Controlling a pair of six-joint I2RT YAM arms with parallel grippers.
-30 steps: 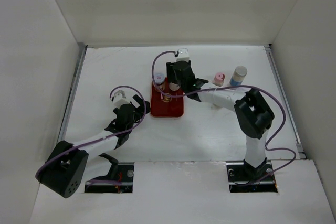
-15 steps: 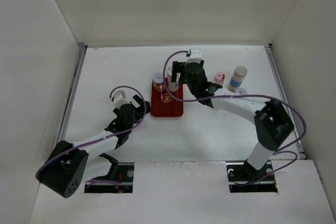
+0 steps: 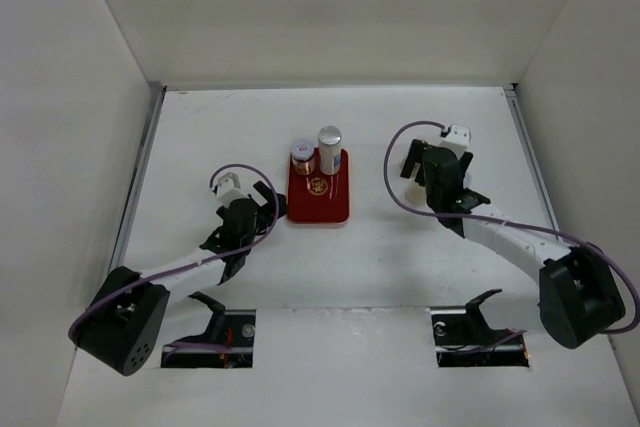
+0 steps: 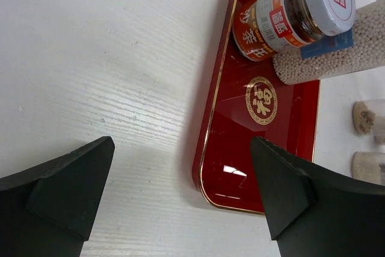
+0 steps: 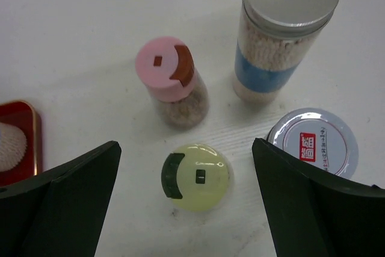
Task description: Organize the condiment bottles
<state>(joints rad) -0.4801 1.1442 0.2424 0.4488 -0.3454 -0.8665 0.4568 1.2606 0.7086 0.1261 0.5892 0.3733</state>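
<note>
Yellow-green-capped bottle (image 5: 195,177) at lower centre sits under the right gripper (image 5: 185,146), jaws wide and empty like the left gripper's (image 4: 181,142); picking it likely needs descent, then closing.

White desk (image 3: 400,257), viewed from above and from the right wrist. You see a flat red tray (image 3: 325,209) lying near the desk's middle, slightly left of centre. Right of the tray, four containers stand directly on the desk in a loose cluster. On the far side are a pink-capped shaker (image 5: 165,70) and, to its right, a tall silver-capped bottle (image 5: 283,34) with a blue band. On the near side are a yellow-green-capped shaker (image 5: 197,177) and, to its right, a silver-lidded jar (image 5: 313,148).
</note>
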